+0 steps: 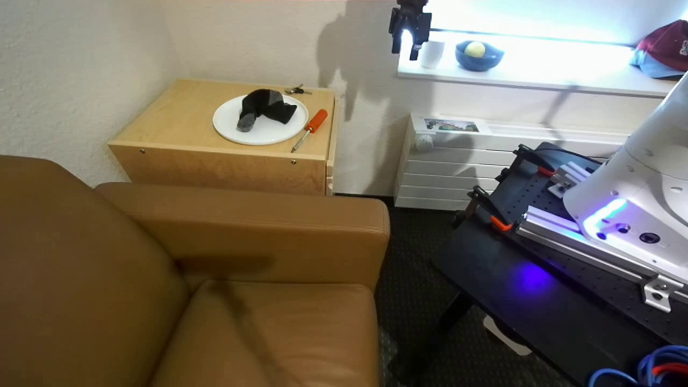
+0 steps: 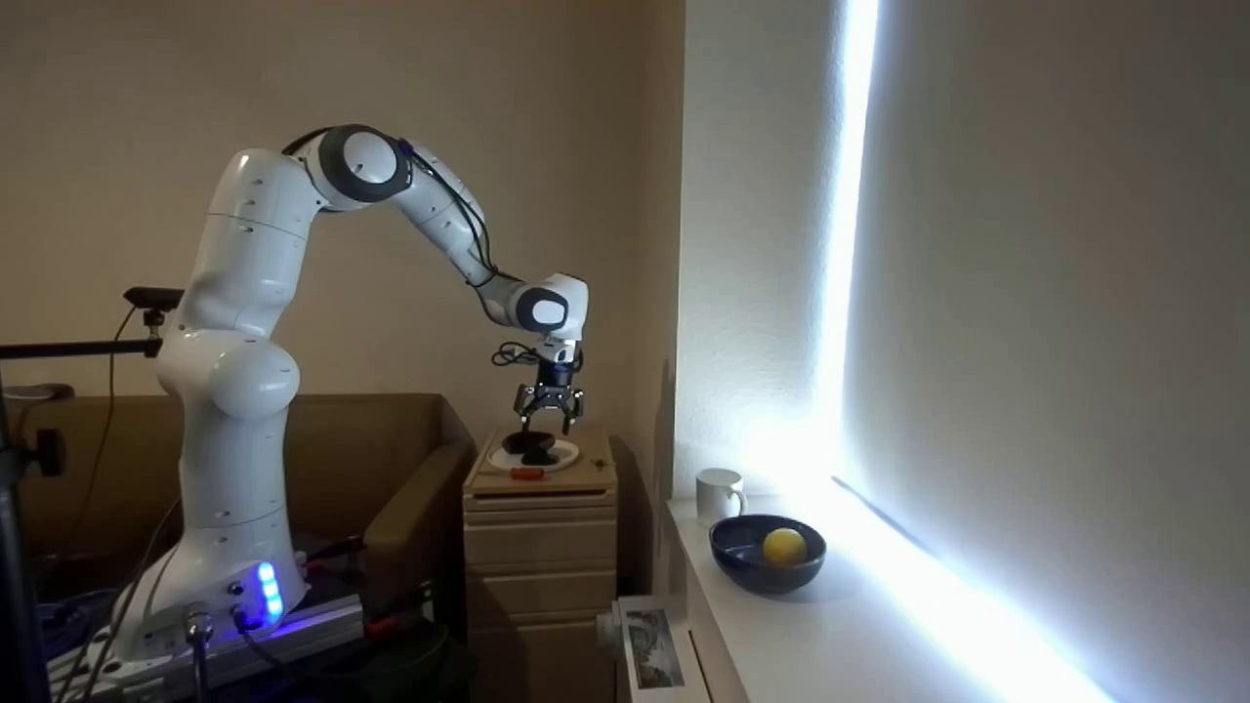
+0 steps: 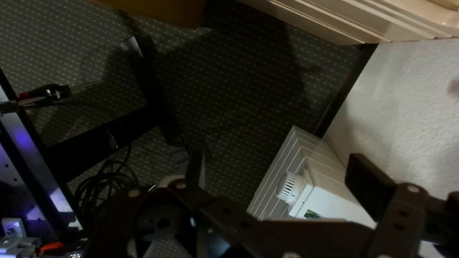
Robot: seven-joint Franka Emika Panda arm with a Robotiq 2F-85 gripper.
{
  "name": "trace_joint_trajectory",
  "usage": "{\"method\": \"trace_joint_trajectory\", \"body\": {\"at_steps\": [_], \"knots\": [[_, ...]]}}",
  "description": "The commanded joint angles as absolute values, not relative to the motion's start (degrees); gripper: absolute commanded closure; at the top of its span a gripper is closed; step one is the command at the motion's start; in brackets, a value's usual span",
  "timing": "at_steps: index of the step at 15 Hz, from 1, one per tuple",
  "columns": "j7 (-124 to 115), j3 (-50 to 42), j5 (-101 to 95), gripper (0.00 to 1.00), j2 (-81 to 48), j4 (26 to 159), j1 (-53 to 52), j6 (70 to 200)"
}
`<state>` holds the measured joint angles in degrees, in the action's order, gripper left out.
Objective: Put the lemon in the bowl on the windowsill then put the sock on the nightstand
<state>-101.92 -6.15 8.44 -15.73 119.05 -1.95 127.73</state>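
Note:
The yellow lemon lies in the dark blue bowl on the white windowsill. The black and grey sock lies folded on a white plate on the wooden nightstand. My gripper is open and empty, pointing down in mid-air, apart from lemon and sock. In the wrist view the gripper's fingers are spread wide above the floor and radiator. Lemon, bowl and sock are out of the wrist view.
An orange screwdriver and keys lie by the plate. A white mug stands beside the bowl. A cap lies along the sill. The radiator is below it. A brown couch stands before the nightstand.

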Motion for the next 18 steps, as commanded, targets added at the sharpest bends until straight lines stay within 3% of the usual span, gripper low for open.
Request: {"method": "trace_joint_trajectory", "body": {"at_steps": [1,4,12,16,18], "knots": [[-101.9,-5.7,8.1,0.00,-15.5,119.1,-1.4,127.7],[-95.1,-2.3,12.1,0.00,-18.9,117.6,-1.7,125.6],[-90.6,8.9,20.9,0.00,-31.5,106.9,-10.7,143.5],[-92.9,7.9,19.8,0.00,-31.2,107.5,-12.7,143.4],[-92.8,7.2,20.1,0.00,-33.6,106.3,-13.0,151.0]]}}
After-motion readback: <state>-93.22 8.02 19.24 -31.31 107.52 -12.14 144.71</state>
